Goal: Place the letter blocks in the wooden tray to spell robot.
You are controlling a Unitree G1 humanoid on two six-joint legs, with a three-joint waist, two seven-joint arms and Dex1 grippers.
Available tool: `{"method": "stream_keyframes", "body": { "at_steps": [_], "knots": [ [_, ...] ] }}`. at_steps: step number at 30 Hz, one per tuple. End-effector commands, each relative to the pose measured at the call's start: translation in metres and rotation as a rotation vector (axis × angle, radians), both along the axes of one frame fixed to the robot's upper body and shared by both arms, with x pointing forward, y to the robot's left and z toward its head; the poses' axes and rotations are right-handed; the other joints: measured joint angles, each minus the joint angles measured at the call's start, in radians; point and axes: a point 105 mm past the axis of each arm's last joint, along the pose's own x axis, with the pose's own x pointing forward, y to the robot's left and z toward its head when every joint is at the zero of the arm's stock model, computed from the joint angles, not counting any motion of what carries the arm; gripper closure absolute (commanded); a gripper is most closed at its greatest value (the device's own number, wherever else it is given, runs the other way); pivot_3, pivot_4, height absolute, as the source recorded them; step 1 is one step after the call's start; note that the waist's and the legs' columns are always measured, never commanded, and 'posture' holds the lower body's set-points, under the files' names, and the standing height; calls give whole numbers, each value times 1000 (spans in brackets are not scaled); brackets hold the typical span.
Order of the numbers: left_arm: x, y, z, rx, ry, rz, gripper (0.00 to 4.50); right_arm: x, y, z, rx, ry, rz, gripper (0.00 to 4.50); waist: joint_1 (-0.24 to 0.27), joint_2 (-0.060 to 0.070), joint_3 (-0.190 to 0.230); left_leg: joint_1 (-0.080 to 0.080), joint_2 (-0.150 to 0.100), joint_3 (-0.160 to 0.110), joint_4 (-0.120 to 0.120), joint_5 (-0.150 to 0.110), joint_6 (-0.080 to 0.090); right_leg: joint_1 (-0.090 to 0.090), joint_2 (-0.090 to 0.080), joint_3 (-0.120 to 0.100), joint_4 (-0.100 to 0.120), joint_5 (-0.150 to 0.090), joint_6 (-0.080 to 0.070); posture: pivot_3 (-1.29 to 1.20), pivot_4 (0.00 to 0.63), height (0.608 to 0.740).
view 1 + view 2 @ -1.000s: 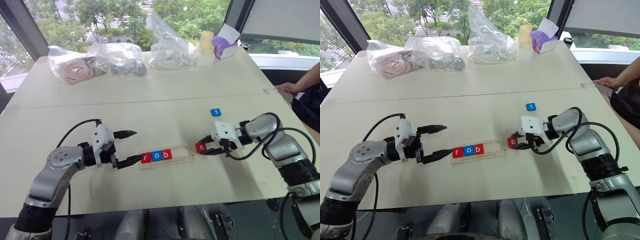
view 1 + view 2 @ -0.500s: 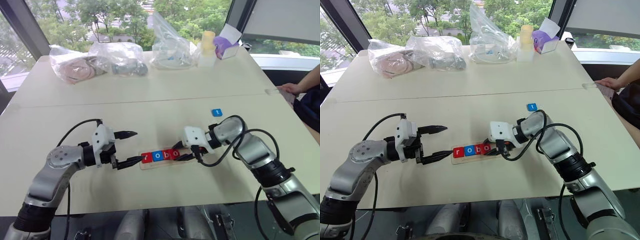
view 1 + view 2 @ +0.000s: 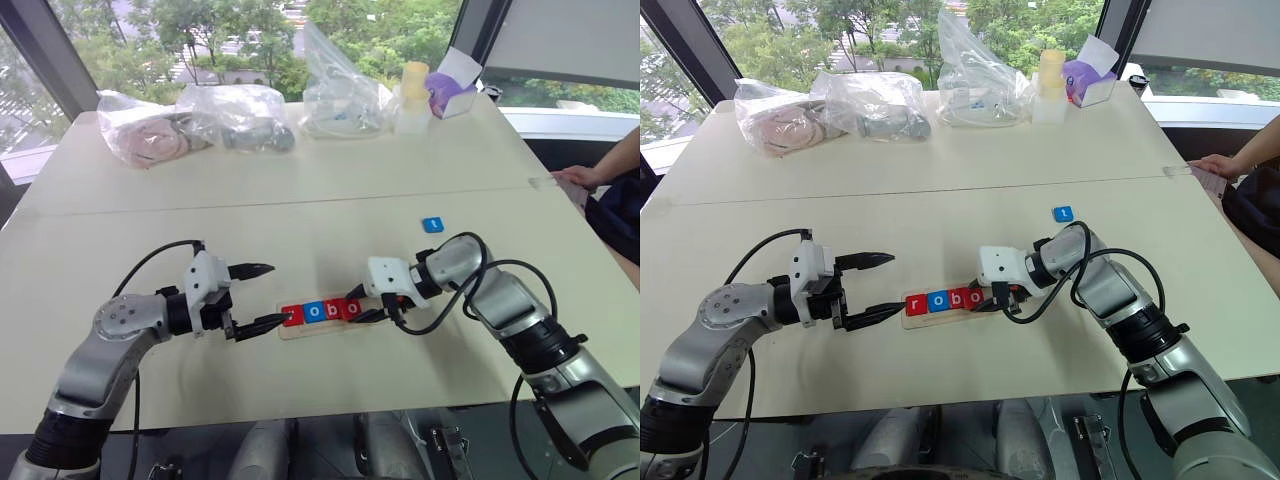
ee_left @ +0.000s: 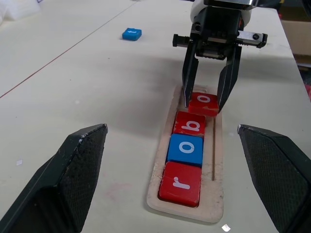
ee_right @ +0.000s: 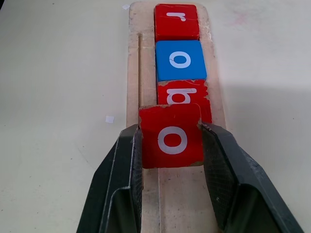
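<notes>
Gripping red o block (image 5: 172, 136), right end effector (image 4: 208, 99) angles down over wooden tray (image 4: 217, 160).

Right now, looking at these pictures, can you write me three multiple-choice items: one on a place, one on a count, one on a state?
1. Where is the blue t block?
A. in the wooden tray
B. on the table, apart from the tray
C. in the left gripper

2. How many blocks lie flat in the wooden tray?
A. one
B. three
C. five

3. What does the right gripper do?
A. grips the red o block
B. hangs open
C. grips the blue t block

Answers:
1 B: it lies alone on the table.
2 B: r, o and b lie flat.
3 A: its jaws clamp the red o block over the tray, while the left gripper stands open.
</notes>
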Motion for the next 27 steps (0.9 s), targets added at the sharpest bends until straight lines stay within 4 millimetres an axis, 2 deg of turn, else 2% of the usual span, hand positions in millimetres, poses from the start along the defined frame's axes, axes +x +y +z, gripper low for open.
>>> {"method": "stream_keyframes", "body": {
  "at_steps": [1,15,27],
  "knots": [
    [-1,-3,9,-5,-40,-18,0,5,0,14,16,-46,-3,3352,0,0,0,0,0,0,0,0,0,0,0,0,0,0,0,0,150,740],
    [-1,-4,8,-5,-38,-27,0,12,-5,12,6,-62,-43,3352,0,0,0,0,0,0,0,0,0,0,0,0,0,0,0,0,150,740],
    [0,-6,9,-5,-38,-40,0,9,-7,17,17,-50,-48,3352,0,0,0,0,0,0,0,0,0,0,0,0,0,0,0,0,150,740]
  ]
}}
